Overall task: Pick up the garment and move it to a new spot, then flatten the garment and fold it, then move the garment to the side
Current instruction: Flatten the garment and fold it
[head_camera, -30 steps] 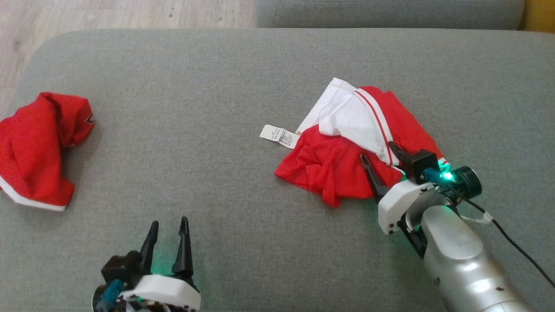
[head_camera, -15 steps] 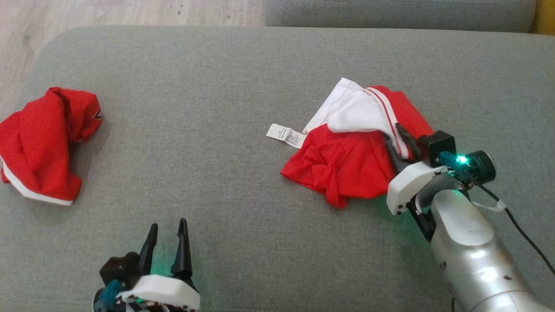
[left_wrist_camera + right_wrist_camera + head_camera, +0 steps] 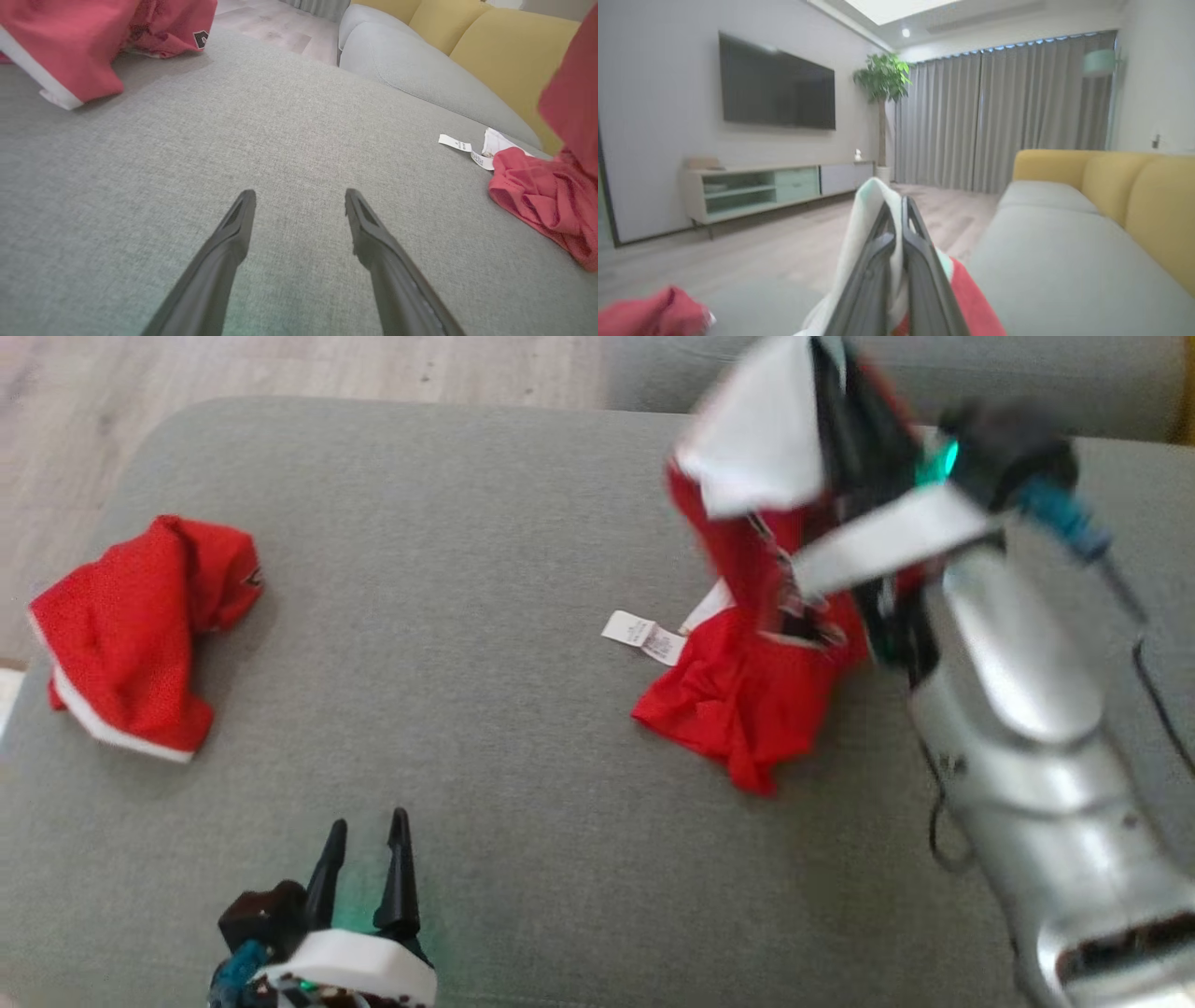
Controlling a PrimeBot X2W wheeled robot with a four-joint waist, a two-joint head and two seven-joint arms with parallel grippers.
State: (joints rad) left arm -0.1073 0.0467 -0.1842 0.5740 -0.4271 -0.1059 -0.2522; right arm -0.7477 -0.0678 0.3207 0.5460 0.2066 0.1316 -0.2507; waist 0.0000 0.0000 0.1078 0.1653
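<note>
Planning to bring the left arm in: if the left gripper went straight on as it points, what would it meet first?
Probably bare grey cushion: the left gripper points between the red shirt and the other red garment, in line with neither. Depth is unclear.

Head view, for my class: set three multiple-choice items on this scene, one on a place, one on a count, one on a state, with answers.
1. Where does the white label lie? A on the grey cushion; B on the floor; C on a yellow backrest.
2. How many red cloth heaps? A one; B two; C three.
3. The right gripper is: A open; B shut on the garment; C shut on nothing.
Answers: A, it rests on the cushion; B, the garment plus a second red cloth; B, its fingers pinch the garment.
</note>
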